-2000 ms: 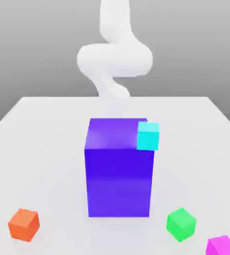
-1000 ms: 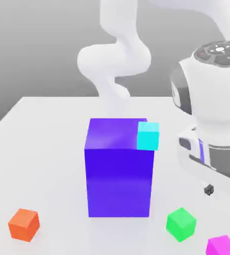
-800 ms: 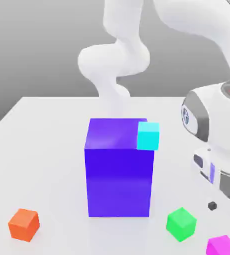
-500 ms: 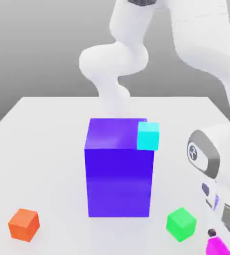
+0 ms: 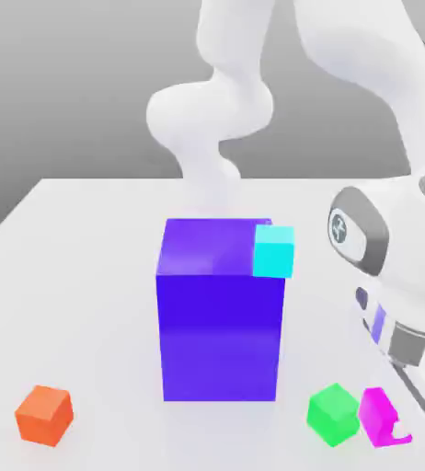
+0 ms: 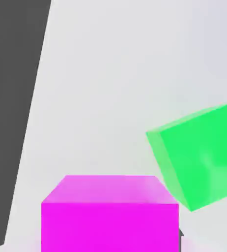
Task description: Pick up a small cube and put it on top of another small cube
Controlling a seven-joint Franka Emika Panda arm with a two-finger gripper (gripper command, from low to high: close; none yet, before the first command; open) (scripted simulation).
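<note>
The end effector (image 5: 393,425) grips the small plain magenta-pink cube (image 5: 376,416) near the surface's (image 5: 87,276) front edge; keep it square while centring over the small green cube (image 5: 334,414).

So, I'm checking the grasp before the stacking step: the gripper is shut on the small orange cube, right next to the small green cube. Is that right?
Not quite. The gripper is shut on the small magenta-pink cube, not the small orange cube, which sits untouched at the exterior view's left. The exterior view shows this. The held cube is indeed right next to the small green cube.
</note>
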